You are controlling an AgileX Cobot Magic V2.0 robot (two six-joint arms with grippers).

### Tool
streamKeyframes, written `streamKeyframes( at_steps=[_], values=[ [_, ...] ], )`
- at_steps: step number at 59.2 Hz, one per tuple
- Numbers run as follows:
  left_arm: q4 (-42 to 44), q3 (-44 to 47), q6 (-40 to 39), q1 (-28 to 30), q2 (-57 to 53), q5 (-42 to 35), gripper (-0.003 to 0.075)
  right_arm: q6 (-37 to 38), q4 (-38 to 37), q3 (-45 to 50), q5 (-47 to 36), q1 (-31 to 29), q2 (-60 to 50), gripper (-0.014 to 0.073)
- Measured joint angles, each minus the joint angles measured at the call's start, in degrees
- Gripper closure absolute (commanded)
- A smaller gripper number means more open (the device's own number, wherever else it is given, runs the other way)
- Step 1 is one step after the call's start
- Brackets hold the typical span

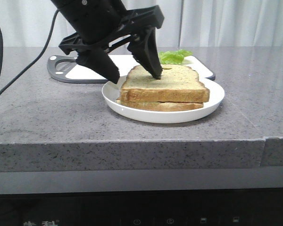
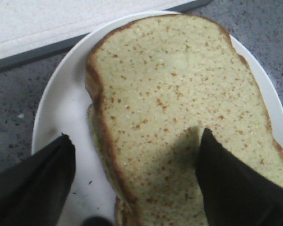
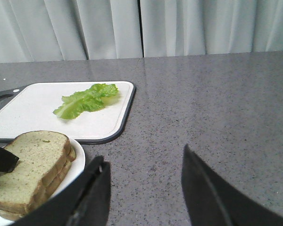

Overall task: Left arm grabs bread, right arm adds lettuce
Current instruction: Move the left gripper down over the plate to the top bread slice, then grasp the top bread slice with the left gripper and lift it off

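The thick speckled bread [image 1: 165, 84] lies on top of a thinner slice [image 1: 160, 106] on a white plate [image 1: 212, 101]. My left gripper [image 1: 137, 78] is open and straddles the bread's left edge: one finger tip rests on the top face, the other hangs over the plate beside the crust. The left wrist view shows the same bread [image 2: 179, 94], gripper [image 2: 135, 134] and plate [image 2: 61, 103]. The lettuce [image 1: 175, 56] lies on the cutting board behind the plate, and it also shows in the right wrist view [image 3: 87, 100]. My right gripper [image 3: 144, 155] is open and empty over bare counter beside the plate [image 3: 78, 165].
A white cutting board with a dark rim [image 1: 85, 70] lies behind the plate and also shows in the right wrist view [image 3: 33, 113]. The grey stone counter ends in a front edge [image 1: 132, 141]. White curtains hang behind. A black cable [image 1: 33, 56] trails at the left.
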Motion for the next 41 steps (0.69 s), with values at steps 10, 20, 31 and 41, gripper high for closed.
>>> streamKeyframes(
  at_steps=[10,20,31,41],
  values=[
    [-0.09,-0.18,0.00,-0.14,0.00,0.12,0.0674,0.00,0.00,0.00,0.03,0.00,0.00,0.0215],
    [0.10,-0.27,0.00,-0.14,0.00,0.01,0.0741,0.00,0.00,0.00,0.13,0.00,0.00,0.0215],
    [0.10,-0.40,0.00,-0.14,-0.23,0.01,0.0741,0.00,0.00,0.00,0.13,0.00,0.00,0.0215],
    [0.10,-0.40,0.00,-0.14,-2.74,0.25,0.0741,0.00,0.00,0.00,0.13,0.00,0.00,0.0215]
  ],
)
